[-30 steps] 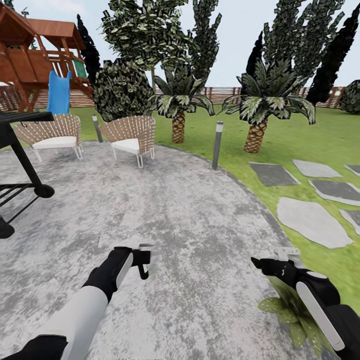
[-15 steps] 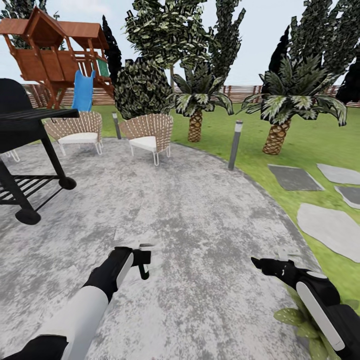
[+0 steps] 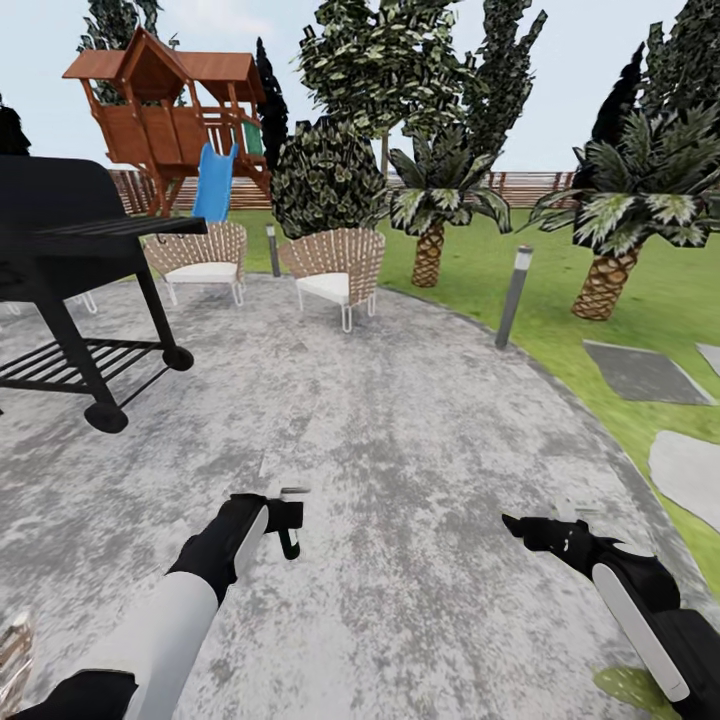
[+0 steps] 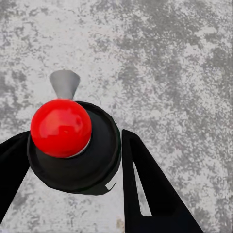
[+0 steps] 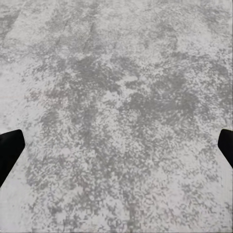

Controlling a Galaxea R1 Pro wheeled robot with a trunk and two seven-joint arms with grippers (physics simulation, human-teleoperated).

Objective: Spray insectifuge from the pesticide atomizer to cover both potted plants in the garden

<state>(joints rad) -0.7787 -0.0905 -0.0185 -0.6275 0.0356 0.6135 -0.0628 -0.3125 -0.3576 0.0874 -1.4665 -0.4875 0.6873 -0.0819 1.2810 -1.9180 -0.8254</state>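
Observation:
My left gripper (image 3: 289,520) hangs low over the grey paved patio (image 3: 400,430), shut on the pesticide atomizer (image 3: 288,546). In the left wrist view the atomizer (image 4: 77,165) is a dark bottle with a red ball top and a grey nozzle, clamped between the two black fingers (image 4: 145,189). To the right, my right gripper (image 3: 540,518) is held at the same height, open and empty. Its fingertips (image 5: 9,148) stand wide apart over bare paving. A few olive-green leaves of one potted plant (image 3: 632,686) peek out beside my right forearm at the patio's edge.
A black grill cart (image 3: 80,260) stands at the left. Two wicker chairs (image 3: 335,265) sit at the patio's far side, with a grey bollard lamp (image 3: 512,297) at the lawn edge. Palms (image 3: 432,215), stepping stones (image 3: 645,372), a fence and a playhouse with a blue slide (image 3: 213,182) lie beyond.
The view has turned left: grill, chairs, lamp and palms all shifted right in the picture, and the potted plant slid to the lower right corner. Both arms keep their pose.

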